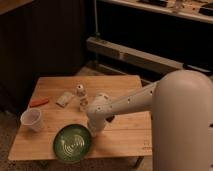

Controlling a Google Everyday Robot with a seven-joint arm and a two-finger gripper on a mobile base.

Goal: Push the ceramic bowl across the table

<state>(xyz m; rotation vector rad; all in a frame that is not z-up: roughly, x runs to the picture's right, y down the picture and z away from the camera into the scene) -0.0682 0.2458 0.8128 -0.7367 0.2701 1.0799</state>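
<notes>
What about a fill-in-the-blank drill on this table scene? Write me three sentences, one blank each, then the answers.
1. The ceramic bowl on the table is dark ____ inside.
2. The white cup stands to the ____ of the bowl in the camera view.
3. The gripper is at the bowl's ____ rim.

Answers: green; left; right

The table [122,127] is pale wood, planked, with a soft matt sheen. The ceramic bowl [73,143] is glazed dark green and glossy, pale swirls catching the light inside. The cup [31,120] looks like thin white plastic, dull. The arm [135,100] is a smooth, white hard shell, faintly shiny, dotted with small holes; its gripper [95,129] grips the bowl's rim.
</notes>
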